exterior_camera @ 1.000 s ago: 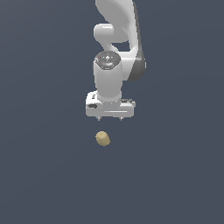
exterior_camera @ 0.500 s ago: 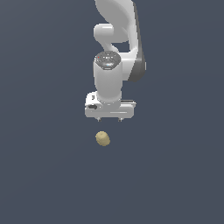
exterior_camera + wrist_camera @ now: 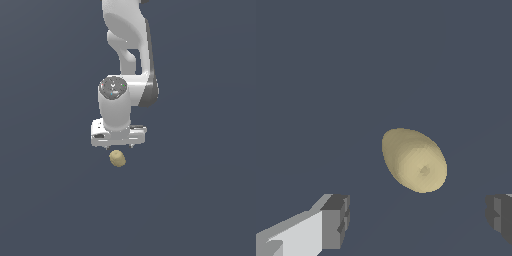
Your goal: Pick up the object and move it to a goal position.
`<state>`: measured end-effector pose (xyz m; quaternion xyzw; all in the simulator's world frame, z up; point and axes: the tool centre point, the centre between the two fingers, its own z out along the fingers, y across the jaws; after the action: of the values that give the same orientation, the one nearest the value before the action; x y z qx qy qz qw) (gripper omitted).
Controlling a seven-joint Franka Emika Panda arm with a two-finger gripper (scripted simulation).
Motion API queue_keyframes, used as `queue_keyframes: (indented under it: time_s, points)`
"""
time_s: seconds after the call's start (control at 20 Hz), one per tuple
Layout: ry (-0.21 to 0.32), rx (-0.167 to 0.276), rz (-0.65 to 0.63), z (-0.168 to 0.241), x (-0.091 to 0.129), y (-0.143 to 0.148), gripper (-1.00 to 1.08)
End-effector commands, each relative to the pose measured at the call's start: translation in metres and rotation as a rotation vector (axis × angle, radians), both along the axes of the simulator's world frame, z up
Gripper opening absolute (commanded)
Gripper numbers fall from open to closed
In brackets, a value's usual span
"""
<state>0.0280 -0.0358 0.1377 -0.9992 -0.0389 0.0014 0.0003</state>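
The object (image 3: 117,158) is a small tan-yellow, egg-shaped lump lying on the dark grey floor. My white gripper (image 3: 119,146) points straight down and hangs just above the object, nearly over it and not touching. In the wrist view the object (image 3: 415,160) lies ahead of the gap between my two fingers (image 3: 336,220). The gripper (image 3: 418,217) is open wide and empty.
A plain dark grey surface (image 3: 200,200) fills both views. The white arm (image 3: 127,45) rises above the gripper to the top of the exterior view. No other objects show.
The gripper has come down toward the object and shifted slightly to the exterior view's left. The object has not moved.
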Motion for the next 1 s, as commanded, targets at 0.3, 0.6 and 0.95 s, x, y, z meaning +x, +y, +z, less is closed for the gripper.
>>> queue_keyframes:
  time_s: [0.3,0.6,0.95]
  points:
    - [-0.003,0.0,0.045,-0.018,0.011,-0.013,1.0]
    - [-0.002,0.0,0.041,-0.024,0.01,-0.013,1.0]
    - [-0.002,0.0,0.044,-0.058,0.01,-0.013,1.0]
